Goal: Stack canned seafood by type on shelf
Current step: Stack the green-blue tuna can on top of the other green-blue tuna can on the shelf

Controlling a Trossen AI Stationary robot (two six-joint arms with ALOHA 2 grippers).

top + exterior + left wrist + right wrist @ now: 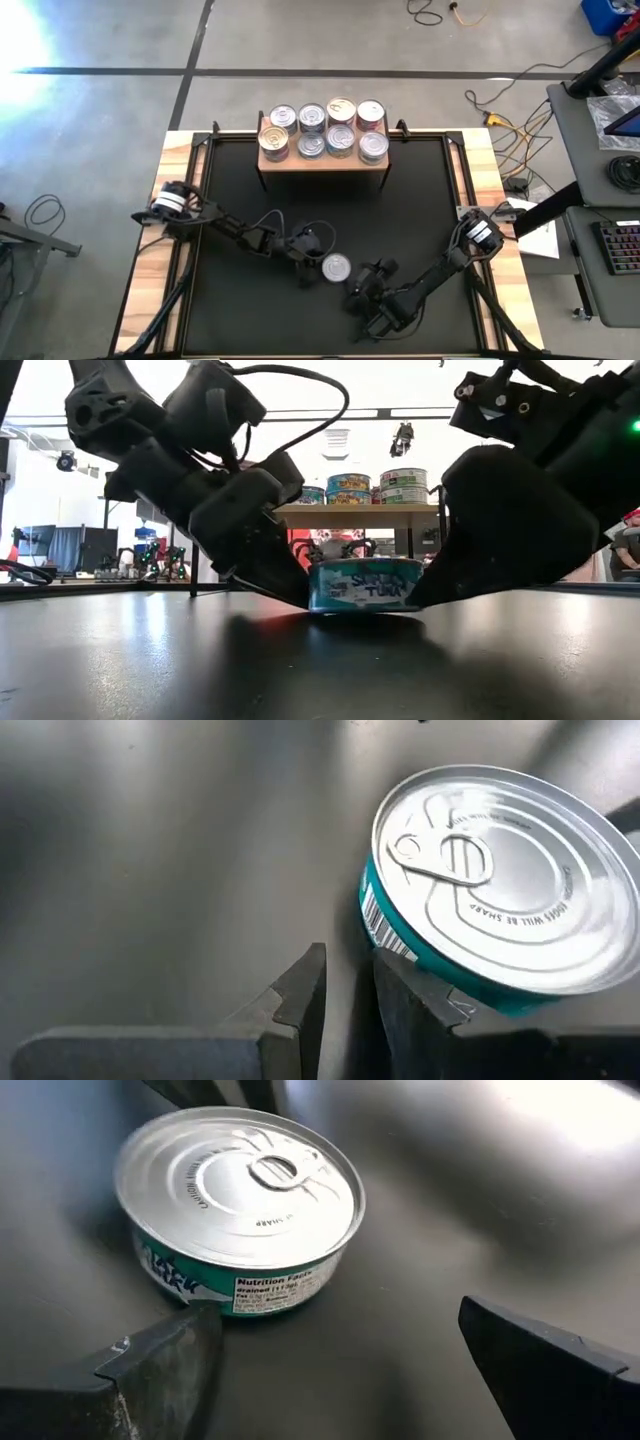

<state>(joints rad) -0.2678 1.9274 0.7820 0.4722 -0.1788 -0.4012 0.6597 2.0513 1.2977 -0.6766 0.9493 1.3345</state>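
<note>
A flat round teal-labelled tuna tin with a silver pull-tab lid (336, 267) stands upright on the large black mat (240, 190) in the lower centre of the high view, between both arms. The left gripper (348, 988) sits low at the tin's left side, its two dark fingers drawn narrow, nearly together, one fingertip (415, 995) touching the tin's wall. The right gripper (340, 1355) lies just to the tin's lower right, fingers spread wide and holding nothing. More tins (325, 130) sit in two rows on the light-wood shelf (320, 161) at upper centre.
</note>
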